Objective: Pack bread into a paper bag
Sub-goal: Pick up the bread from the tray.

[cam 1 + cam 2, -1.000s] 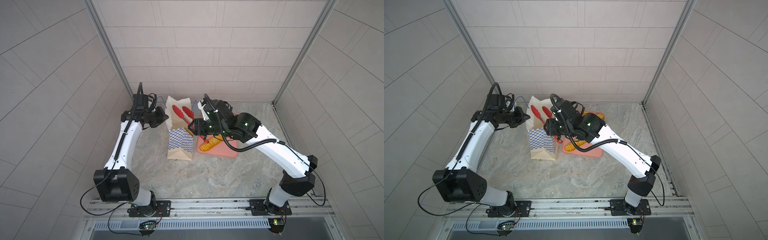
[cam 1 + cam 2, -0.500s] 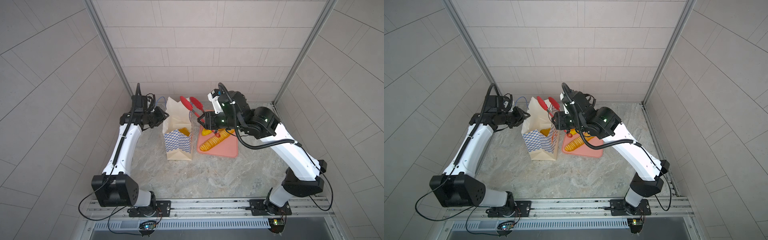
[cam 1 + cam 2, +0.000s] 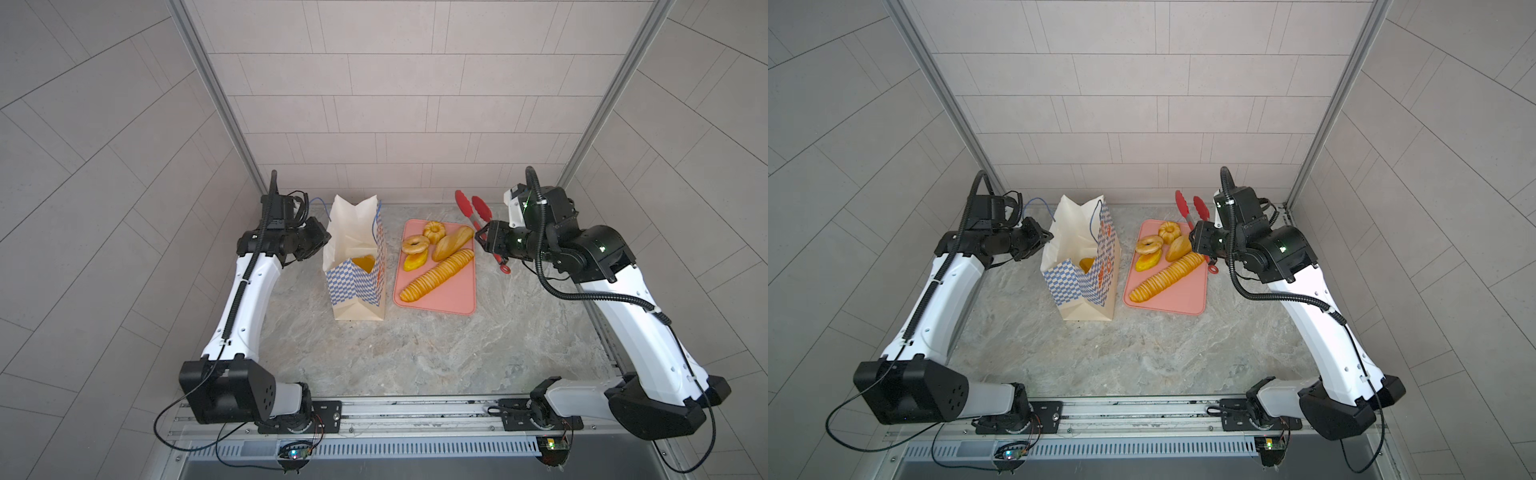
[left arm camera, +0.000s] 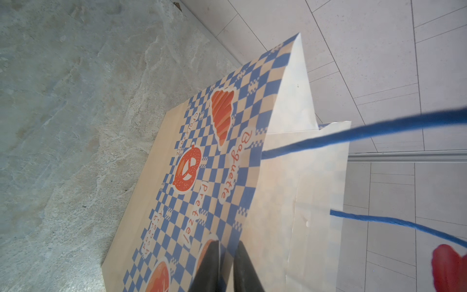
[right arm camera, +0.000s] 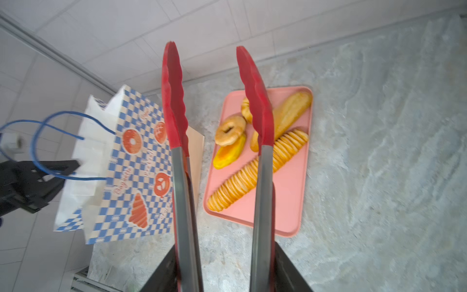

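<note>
The paper bag (image 3: 357, 286) stands upright and open left of the pink tray (image 3: 453, 299), with one yellow piece of bread (image 3: 363, 262) inside. More bread lies on the tray: a ridged baguette (image 3: 436, 275), a ring doughnut (image 3: 414, 244), an oval roll (image 3: 451, 242) and small buns. My left gripper (image 4: 228, 244) is shut on the bag's left wall near the rim, one finger on each side of the paper. My right gripper (image 5: 225, 255) is shut on the steel arms of the red tongs (image 5: 177, 101), which are spread and empty, at the tray's far right corner.
The blue cord handles (image 4: 353, 134) arch over the bag's mouth. Tiled walls close in behind and on both sides. The marble tabletop (image 3: 415, 353) stretches in front of the bag and tray.
My right arm has drawn the tongs back from over the bag's mouth, across the tray to its right side. The bag's mouth now shows bread inside. The left arm has stayed at the bag.
</note>
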Controlling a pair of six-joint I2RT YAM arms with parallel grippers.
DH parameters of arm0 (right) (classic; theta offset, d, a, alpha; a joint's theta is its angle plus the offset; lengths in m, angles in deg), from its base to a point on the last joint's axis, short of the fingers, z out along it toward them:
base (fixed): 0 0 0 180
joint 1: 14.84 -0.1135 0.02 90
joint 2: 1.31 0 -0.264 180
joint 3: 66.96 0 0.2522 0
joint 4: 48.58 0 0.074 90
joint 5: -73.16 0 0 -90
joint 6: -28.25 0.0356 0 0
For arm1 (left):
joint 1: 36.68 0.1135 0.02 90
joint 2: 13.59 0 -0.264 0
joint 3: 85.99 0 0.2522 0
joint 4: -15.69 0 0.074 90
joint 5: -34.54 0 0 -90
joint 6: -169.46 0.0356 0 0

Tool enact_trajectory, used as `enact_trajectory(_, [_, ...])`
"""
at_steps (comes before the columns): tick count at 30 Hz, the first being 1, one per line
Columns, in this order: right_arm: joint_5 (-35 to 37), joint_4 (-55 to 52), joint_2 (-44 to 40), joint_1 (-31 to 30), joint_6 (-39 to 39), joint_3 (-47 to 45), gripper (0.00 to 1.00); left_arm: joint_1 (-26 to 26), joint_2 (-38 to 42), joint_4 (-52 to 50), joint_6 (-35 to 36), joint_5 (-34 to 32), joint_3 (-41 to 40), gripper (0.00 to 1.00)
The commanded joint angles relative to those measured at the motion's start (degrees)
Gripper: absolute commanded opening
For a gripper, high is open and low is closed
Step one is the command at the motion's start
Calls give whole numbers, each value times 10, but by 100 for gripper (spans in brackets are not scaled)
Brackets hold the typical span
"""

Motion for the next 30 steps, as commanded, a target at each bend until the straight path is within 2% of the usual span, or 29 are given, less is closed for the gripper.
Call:
enact_trajectory(1, [-36,34,-20,33,-6,-70,52,-7,12,-6,-2,-13,-7,10])
enact_trajectory(6, [-69,76,-26,68,-7,-171,52,-20,16,-14,-2,-19,-7,0])
enact_trajectory(13, [-92,125,2,98,-8,-240,52,-42,24,-27,-5,-25,-6,0])
enact_trajectory(22, [-122,184,70,142,15,-240,53,-55,36,-53,5,-31,-11,0])
enact_trajectory(30, [-162,198,159,189,47,-184,54,-55,28,-74,25,-37,9,0])
